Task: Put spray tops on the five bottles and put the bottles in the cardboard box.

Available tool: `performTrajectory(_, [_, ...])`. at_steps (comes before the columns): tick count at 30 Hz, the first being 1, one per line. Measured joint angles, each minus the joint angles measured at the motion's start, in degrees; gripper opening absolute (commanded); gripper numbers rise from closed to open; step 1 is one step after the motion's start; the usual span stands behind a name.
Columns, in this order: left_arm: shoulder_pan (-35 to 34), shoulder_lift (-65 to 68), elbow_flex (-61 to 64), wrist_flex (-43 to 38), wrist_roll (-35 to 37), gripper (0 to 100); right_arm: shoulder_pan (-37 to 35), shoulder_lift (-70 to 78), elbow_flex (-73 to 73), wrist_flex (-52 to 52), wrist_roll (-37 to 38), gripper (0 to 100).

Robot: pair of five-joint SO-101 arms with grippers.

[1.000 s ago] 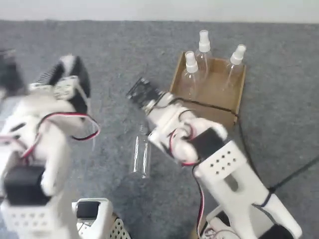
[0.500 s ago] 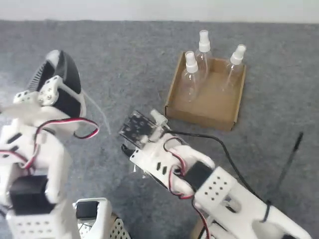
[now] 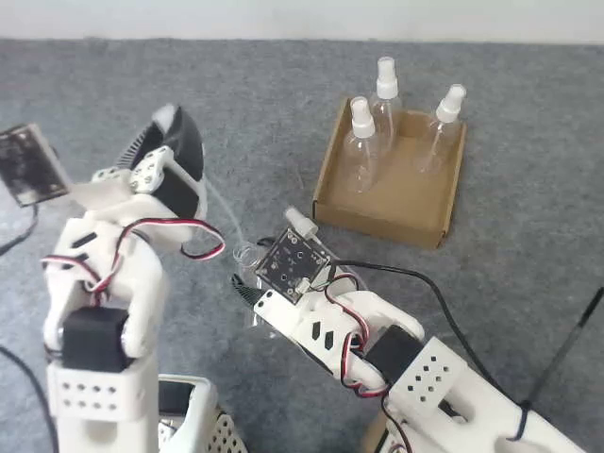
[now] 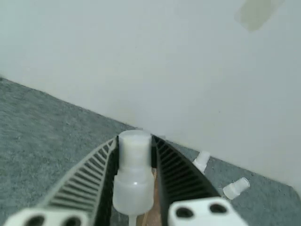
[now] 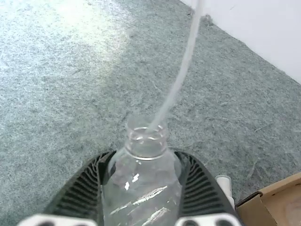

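Just off the cardboard box's [image 3: 382,219] near corner, over open grey carpet [image 3: 528,189], a clear plastic bottle [image 5: 141,188] is clamped by the right gripper [image 5: 143,162]. A thin dip tube [image 5: 181,70] is met at its round mouth. The white spray top [image 4: 134,174] is pinched in the left gripper [image 4: 135,140]. Three capped bottles [image 3: 361,142] are stood inside the box.

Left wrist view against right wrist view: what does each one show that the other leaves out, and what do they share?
Left wrist view: the left gripper shut on a white spray top, with two more spray tops farther off near the wall. Right wrist view: the right gripper shut on an open clear bottle, a thin dip tube reaching its mouth, and a corner of the cardboard box. Shared: the grey carpet and the white wall.
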Motion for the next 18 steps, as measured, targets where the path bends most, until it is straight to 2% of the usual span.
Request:
performTrajectory(8, [2.2, -0.2, 2.5, 2.2, -0.4, 1, 0.0, 0.0, 0.0, 0.0, 0.0, 0.6])
performTrajectory(13, [6.9, -0.2, 2.9, 9.0, -9.9, 1, 3.6, 0.0, 0.1, -0.7, -3.8, 0.6])
performTrajectory(18, [9.2, -1.1, 7.2, 9.8, -13.4, 1, 4.6, 0.1, 0.2, -1.6, -6.8, 0.6])
